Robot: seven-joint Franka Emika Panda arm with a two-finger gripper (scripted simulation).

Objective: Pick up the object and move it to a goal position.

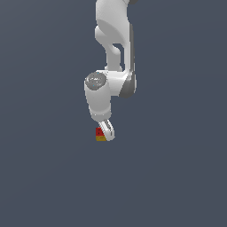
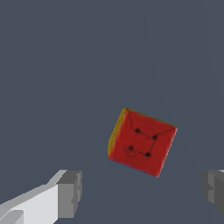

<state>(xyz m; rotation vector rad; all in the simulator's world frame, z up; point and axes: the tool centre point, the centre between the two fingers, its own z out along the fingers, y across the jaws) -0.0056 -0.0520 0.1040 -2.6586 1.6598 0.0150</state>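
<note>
Grey fingers (image 2: 70, 192) apart, unlabelled red object (image 2: 142, 142)

- Setting: simulator render, not a real room.
- Evidence: uniform dark grey-blue ground (image 1: 177, 177) below and around the arm (image 1: 111, 84); plain, untextured surfaces on the arm.

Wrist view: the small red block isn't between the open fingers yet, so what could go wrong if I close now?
1. The small red block lies ahead of the grey finger pads, so the white gripper would likely close on nothing.
2. The block sits rotated against the finger line; pads may catch corners and twist it.
</note>
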